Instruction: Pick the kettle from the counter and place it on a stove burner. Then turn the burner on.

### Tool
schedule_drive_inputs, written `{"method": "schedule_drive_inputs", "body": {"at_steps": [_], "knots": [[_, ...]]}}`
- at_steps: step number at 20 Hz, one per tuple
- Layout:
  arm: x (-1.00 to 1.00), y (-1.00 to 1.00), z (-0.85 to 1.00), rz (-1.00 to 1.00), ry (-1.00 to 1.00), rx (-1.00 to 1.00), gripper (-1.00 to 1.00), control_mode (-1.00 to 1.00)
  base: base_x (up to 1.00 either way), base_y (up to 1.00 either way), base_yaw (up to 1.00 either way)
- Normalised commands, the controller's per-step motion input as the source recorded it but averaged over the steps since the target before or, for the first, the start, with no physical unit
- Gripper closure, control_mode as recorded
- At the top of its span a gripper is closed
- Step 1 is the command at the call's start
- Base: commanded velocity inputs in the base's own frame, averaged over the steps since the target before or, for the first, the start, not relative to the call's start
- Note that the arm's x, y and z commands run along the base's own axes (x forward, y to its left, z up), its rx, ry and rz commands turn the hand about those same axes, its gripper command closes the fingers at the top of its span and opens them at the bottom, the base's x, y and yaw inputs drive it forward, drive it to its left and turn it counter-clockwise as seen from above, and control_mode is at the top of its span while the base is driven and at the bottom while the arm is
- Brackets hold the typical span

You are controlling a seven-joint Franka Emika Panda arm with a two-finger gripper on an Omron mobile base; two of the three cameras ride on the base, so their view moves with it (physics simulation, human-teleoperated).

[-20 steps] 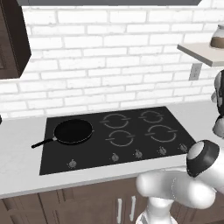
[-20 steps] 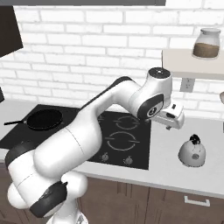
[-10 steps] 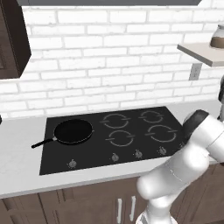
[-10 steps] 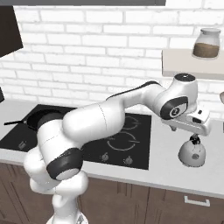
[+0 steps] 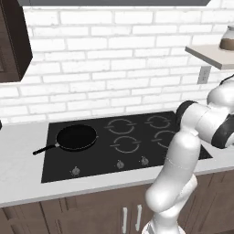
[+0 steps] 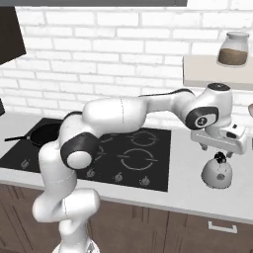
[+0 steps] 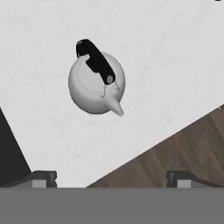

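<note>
Hovering above the small rounded white kettle with a dark handle and knob [image 6: 217, 171], the two-finger gripper [image 6: 218, 149] has its fingers spread wide and released, nothing between them. The kettle sits upright on the smooth light grey counter [image 6: 188, 190], just below the fingers in the right base view, apart from them. In the hand view the kettle [image 7: 97, 83] lies ahead of the two dark fingertips [image 7: 43, 178], nearer the left one, its spout pointing back towards the fingers and its dark handle slanting across the top. The dark brown wooden floor [image 7: 183, 148] shows beyond the counter edge by the right fingertip. The flat black glass cooktop [image 6: 148, 168] with its grey broken-ring stove burner [image 6: 136, 159] lies well to the side of the fingers, and the round black frying pan with a long handle [image 5: 73, 138] sits on its far end. A brown-tinted glass jar [image 6: 232, 49] stands on the pale wall shelf [image 6: 212, 71] above the gripper.
</note>
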Motion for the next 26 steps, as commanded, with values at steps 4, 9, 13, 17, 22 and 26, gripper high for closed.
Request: {"method": "schedule_drive_inputs", "body": {"at_steps": [4,9,13,17,22,26], "knots": [[0.16,0.00,-0.54,-0.04,0.04,0.00,-1.00,-1.00,0.00,0.00,0.00],[0.21,-0.03,-0.56,-0.02,0.04,0.03,-1.00,-1.00,0.00,0.00,0.00],[0.24,-0.24,-0.11,0.00,0.00,0.00,-1.00,-1.00,0.00,0.00,0.00],[0.15,-0.38,0.00,0.00,0.00,0.00,-1.00,-1.00,0.00,0.00,0.00],[0.13,-0.24,0.00,0.00,0.00,0.01,-1.00,-1.00,0.00,0.00,0.00],[0.13,-0.34,0.00,0.01,0.00,0.06,-1.00,-1.00,0.00,0.00,0.00]]}}
